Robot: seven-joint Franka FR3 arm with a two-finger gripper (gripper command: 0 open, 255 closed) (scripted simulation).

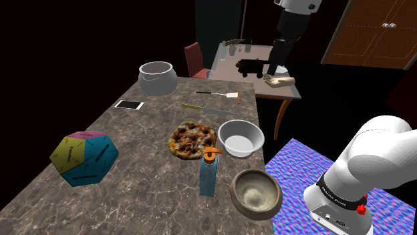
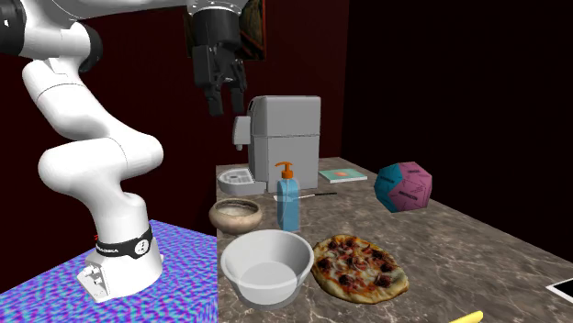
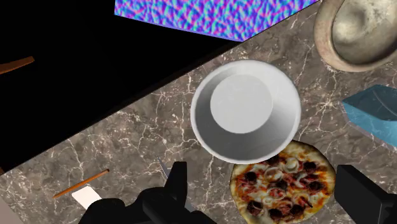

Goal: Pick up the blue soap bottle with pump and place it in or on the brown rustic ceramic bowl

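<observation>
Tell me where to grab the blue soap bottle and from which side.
Grip the bottle on its blue body, just below the orange pump, probably coming down from above. It stands upright, slim and flat-sided, and the brown bowl and pizza sit close beside it, crowding a sideways approach.

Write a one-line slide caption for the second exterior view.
Open tool hangs high over the table; the blue bottle stands beside the brown bowl, untouched.
</observation>
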